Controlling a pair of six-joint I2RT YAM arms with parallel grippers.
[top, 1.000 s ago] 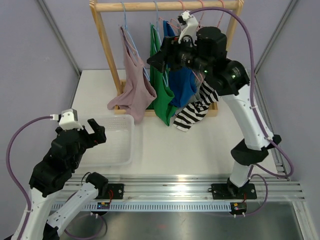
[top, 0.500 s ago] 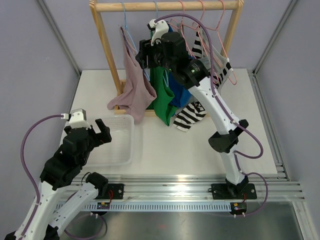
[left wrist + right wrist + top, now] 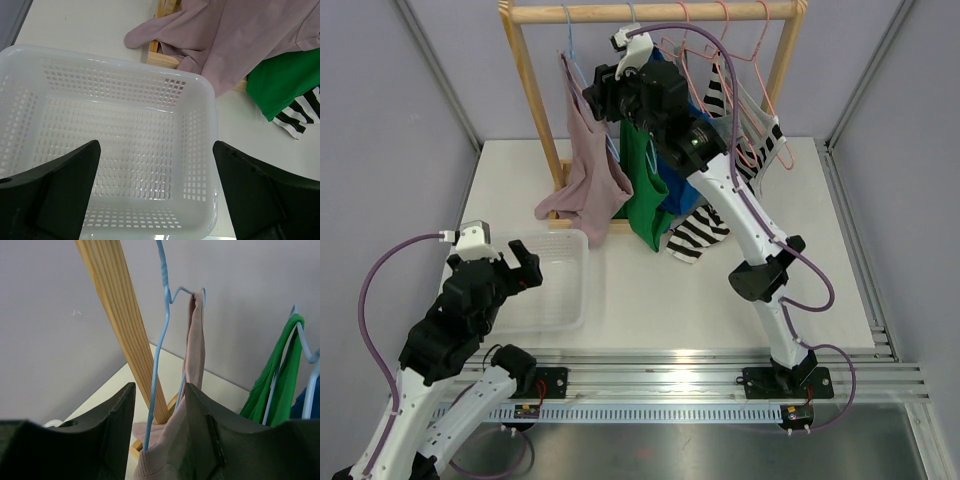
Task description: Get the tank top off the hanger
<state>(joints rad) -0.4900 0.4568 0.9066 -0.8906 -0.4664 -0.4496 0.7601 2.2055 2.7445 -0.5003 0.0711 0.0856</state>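
The pink tank top [image 3: 588,175] hangs by one strap [image 3: 197,355] from a light blue wire hanger [image 3: 159,370] at the left end of the rack. My right gripper [image 3: 598,95] is up at that hanger. Its jaws [image 3: 160,390] stand partly open around the hanger's wire and the top's bunched neckline [image 3: 165,460], and the right finger touches the fabric. My left gripper [image 3: 520,262] hovers wide open over the white basket [image 3: 555,300], with nothing between its fingers [image 3: 156,150].
The wooden rack [image 3: 650,12] also carries a green garment [image 3: 645,190], a blue one [image 3: 685,175], a black-and-white striped one [image 3: 705,230] and bare pink hangers [image 3: 740,60]. The rack's slanted post [image 3: 120,320] is just left of the right gripper. The basket rim [image 3: 210,115] lies beneath the left gripper.
My right arm has swung left along the rack from the green and blue garments to the pink top's hanger, and its jaws have narrowed. The left arm has shifted slightly.
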